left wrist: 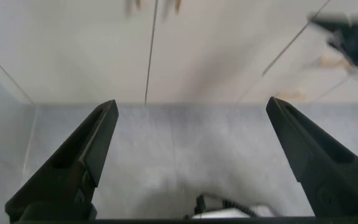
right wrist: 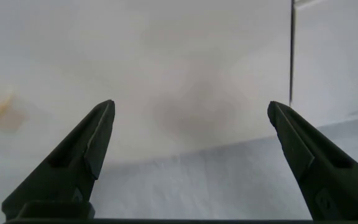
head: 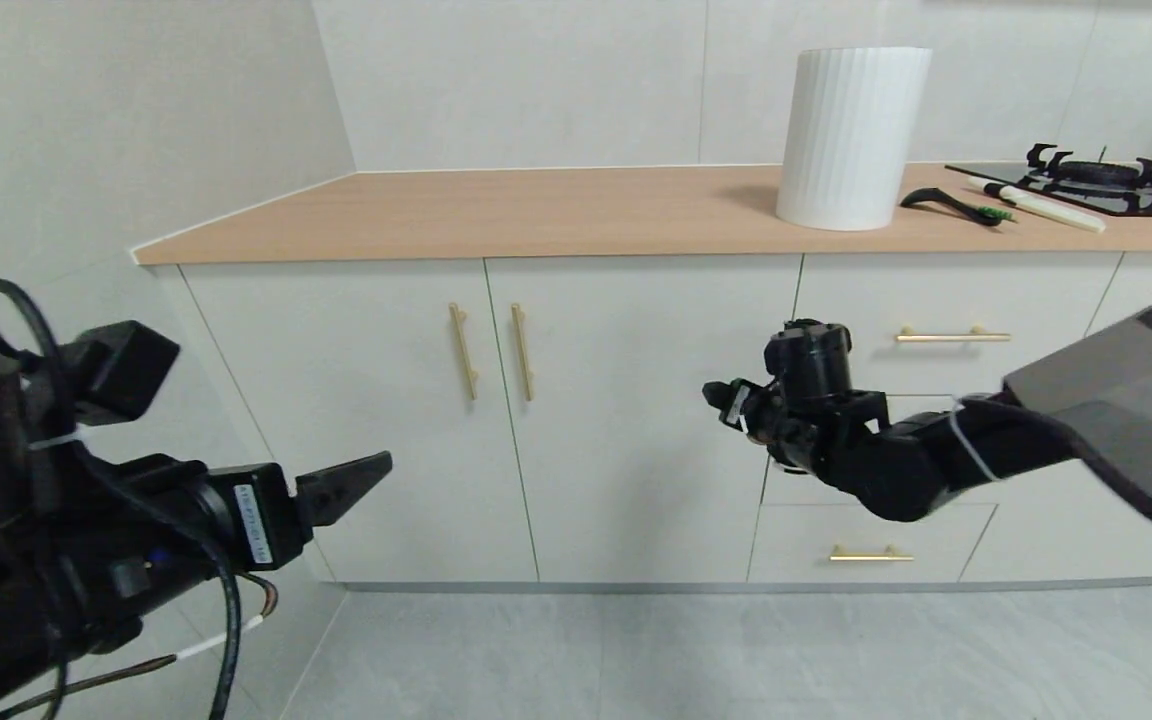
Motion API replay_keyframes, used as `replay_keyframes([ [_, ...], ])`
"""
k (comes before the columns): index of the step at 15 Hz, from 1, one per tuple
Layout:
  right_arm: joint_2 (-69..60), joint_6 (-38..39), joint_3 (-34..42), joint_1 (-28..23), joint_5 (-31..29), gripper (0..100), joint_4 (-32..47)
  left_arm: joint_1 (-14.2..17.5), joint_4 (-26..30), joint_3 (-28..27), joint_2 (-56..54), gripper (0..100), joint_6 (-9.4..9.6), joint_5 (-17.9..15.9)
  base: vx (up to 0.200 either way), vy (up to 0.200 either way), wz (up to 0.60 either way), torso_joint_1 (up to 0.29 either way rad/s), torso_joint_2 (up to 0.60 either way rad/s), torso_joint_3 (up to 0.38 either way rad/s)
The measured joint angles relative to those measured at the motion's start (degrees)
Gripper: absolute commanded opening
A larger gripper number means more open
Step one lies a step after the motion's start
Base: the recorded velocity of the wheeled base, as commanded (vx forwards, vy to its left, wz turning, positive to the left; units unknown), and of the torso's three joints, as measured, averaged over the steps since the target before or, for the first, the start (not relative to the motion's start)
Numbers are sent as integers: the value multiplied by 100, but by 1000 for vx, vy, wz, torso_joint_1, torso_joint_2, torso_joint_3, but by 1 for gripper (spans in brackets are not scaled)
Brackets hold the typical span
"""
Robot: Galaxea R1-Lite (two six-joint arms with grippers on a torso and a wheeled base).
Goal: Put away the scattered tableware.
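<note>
On the wooden counter (head: 496,210), a black-handled utensil (head: 948,204) and a long cream-coloured utensil (head: 1046,208) lie to the right of a tall white ribbed container (head: 851,135). My left gripper (head: 351,485) hangs low at the left, in front of the cabinet doors (head: 496,420). It is open and holds nothing (left wrist: 191,104). My right gripper (head: 724,400) sits in front of the right cabinet door, well below the counter, also open and empty (right wrist: 190,106). The left wrist view shows the right arm (left wrist: 353,37) farther off.
A black stove top (head: 1106,180) with pan supports occupies the counter's far right. Gold handles (head: 491,350) mark the cabinet doors, and another gold handle (head: 951,336) marks a drawer. A wall (head: 86,130) closes the left side. Grey floor (head: 686,650) lies below.
</note>
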Motion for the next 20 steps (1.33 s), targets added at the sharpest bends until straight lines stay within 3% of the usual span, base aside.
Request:
replay_keyframes([
  [3, -1507, -956, 2131, 55, 13, 100, -1232, 218, 13, 223, -907, 100, 183, 11, 0, 0, 0, 0, 0, 0],
  [6, -3156, -1654, 3941, 113, -189, 100, -2024, 461, 128, 592, -2052, 100, 580, 15, 0, 0, 0, 0, 0, 0],
  [10, -5496, -2395, 5543, -66, -427, 100, -2098, 827, 1268, 859, -3807, 100, 1073, 11, 0, 0, 0, 0, 0, 0],
  [12, -6606, -2595, 5971, -265, -405, 100, -1506, 1028, 1777, 916, -4609, 100, 1262, 4, 0, 0, 0, 0, 0, 0],
  [15, -8647, -2859, 6186, -649, -301, 100, 256, 1503, 2553, 979, -5816, 100, 1458, 83, 0, 0, 0, 0, 0, 0],
  [18, -10499, -3321, 6170, -1353, -162, 100, 1801, 1783, 2594, 1006, -6274, 100, 1526, 215, 0, 0, 0, 0, 0, 0],
  [20, -11265, -3471, 6199, -1888, -261, 100, 2082, 2065, 2614, 1014, -6412, 100, 1537, 233, 0, 0, 0, 0, 0, 0],
])
